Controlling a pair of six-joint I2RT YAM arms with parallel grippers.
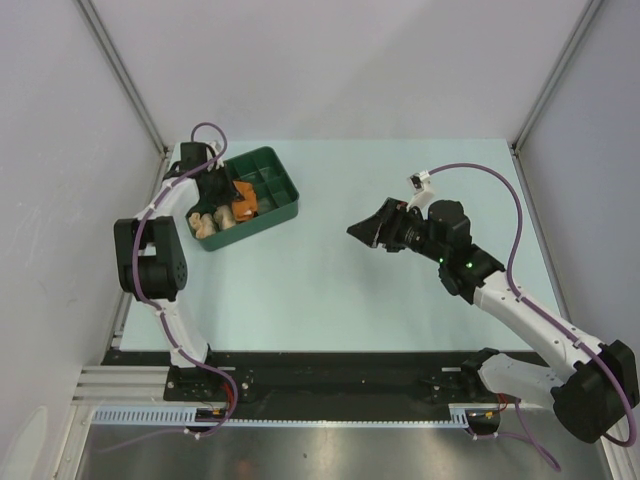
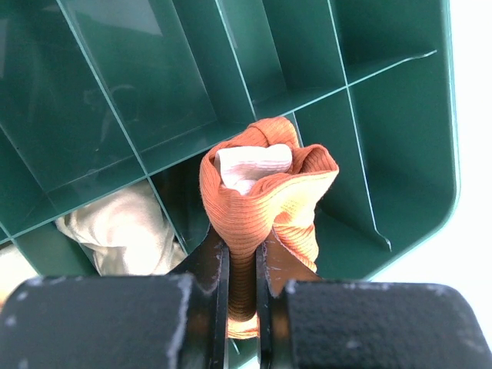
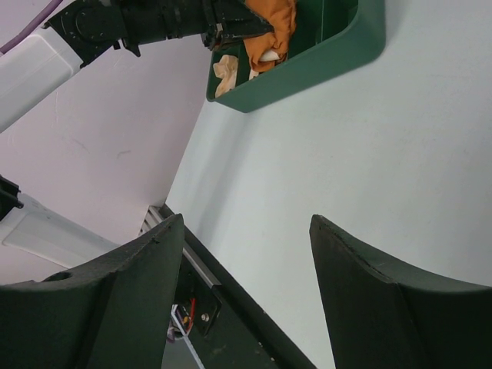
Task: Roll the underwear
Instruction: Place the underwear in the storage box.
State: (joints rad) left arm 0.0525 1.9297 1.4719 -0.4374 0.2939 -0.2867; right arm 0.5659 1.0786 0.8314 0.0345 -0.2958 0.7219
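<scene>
**A:** From above, where does the left gripper point(image 1: 226, 192) stand?

**B:** It stands over the green tray point(image 1: 283, 215) at the far left of the table point(image 1: 400, 290), with the rust-orange underwear point(image 1: 243, 200) at its tip. A pale peach one point(image 1: 206, 226) lies in a nearer compartment.

**A:** And what does its wrist view show?

**B:** The fingers are pinched nearly shut on the lower end of the rust-orange underwear. It is rolled and stands upright over the dividers point(image 2: 154, 165), with its cream edging showing at the centre. I can't tell whether it touches them. I'd lower it straight down into one compartment and part the fingers only once it's seated, or it may spring loose.

**A:** What about the right gripper point(image 3: 246, 254)?

**B:** Its own camera shows the jaws wide apart and holding nothing. It hangs over bare table, well apart from the tray. I'd judge this step doesn't need it.
</scene>
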